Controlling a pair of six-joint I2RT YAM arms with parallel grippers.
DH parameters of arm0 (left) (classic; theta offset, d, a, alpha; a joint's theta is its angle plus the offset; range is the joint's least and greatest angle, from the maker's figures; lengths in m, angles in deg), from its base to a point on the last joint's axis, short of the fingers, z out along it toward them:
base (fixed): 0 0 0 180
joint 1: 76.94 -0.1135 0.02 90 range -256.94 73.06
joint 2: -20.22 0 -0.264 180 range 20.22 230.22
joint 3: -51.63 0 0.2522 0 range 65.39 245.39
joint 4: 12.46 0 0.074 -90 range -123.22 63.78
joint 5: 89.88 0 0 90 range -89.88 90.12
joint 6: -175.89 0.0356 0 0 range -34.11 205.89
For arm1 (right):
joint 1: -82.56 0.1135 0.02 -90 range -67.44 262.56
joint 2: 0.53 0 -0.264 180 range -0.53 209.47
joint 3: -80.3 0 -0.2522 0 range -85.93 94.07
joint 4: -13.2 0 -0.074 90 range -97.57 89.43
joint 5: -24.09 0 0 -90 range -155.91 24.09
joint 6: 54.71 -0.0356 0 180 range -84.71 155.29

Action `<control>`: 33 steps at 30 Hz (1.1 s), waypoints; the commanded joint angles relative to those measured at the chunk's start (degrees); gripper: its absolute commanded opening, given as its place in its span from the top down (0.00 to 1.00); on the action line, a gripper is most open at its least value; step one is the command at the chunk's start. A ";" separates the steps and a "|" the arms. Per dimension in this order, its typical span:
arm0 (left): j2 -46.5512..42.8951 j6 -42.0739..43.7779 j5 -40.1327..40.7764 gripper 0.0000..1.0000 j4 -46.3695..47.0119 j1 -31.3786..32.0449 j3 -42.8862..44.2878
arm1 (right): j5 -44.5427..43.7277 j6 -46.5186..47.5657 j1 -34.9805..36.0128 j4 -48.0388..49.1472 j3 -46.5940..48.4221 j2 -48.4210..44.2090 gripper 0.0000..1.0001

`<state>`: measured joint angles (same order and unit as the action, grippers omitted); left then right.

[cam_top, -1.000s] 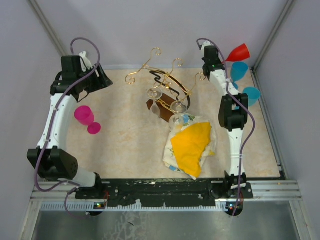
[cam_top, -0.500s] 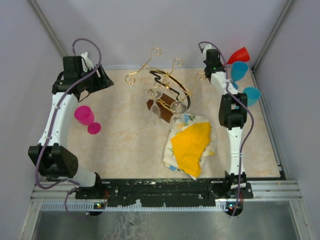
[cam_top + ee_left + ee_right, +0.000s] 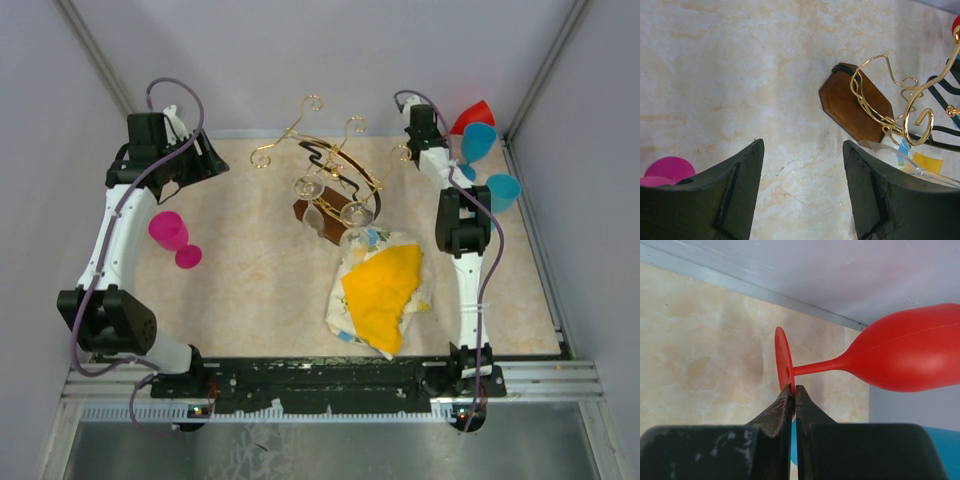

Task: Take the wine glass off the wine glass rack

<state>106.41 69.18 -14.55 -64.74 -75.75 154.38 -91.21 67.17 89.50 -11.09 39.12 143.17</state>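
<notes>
The red glass (image 3: 910,362) is gripped by its foot in the clenched right claw (image 3: 792,387), at the far right corner, apart from the rack (image 3: 325,160). Blue glasses (image 3: 478,140) are seen just beside it. Clear glasses (image 3: 310,187) are hung on the rack, with a yellow cloth (image 3: 385,285) near it on the pale worktop (image 3: 250,280). The left claw (image 3: 802,145) is spread wide, with nothing in it.

Bright, even, soft-shadowed light; near hand fingers slightly blurred.

From above and behind we see the whole table (image 3: 250,285), with the rack (image 3: 330,178) at its middle. Our left wrist camera looks down from the rack's left and shares that rack (image 3: 860,107). Right of the rack, our right wrist camera closely faces a red glass (image 3: 910,360).
</notes>
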 commanded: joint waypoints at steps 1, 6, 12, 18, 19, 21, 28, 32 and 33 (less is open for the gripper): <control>0.45 -0.24 -1.27 0.30 1.53 0.01 -0.14 | -0.35 1.53 -0.26 5.20 2.53 0.18 1.00; 0.64 -0.42 -1.73 0.30 1.89 0.04 -0.32 | -0.65 2.29 -0.26 6.60 0.72 0.33 1.00; 0.74 -0.56 -2.16 0.30 2.19 -0.01 -0.68 | -1.27 3.96 0.36 7.67 -0.68 1.59 1.00; 0.82 -0.43 -2.56 0.30 2.49 0.03 -0.82 | -4.15 7.70 1.93 10.30 -2.16 3.21 1.00; 0.82 -0.50 -2.73 0.30 2.59 0.04 -0.96 | -4.59 8.21 2.20 10.54 -2.37 3.44 1.00; 0.86 -0.52 -3.04 0.30 2.85 0.04 -1.29 | -5.18 8.97 2.52 11.04 -2.64 3.79 1.00; 0.38 -0.76 -3.59 0.30 3.89 0.01 -2.78 | -6.36 11.72 3.66 13.17 -4.49 4.26 1.00; 0.23 -0.83 -3.93 0.30 4.22 0.02 -3.20 | -6.87 13.34 4.58 13.95 -5.87 4.64 1.00; 0.25 -0.81 -4.01 0.30 4.26 0.04 -3.35 | -7.04 13.80 4.78 14.29 -6.30 4.72 1.00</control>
<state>106.78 68.74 -17.31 -62.43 -75.75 151.67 -96.92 78.84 93.15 0.89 34.16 147.00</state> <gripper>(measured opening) 0.703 0.014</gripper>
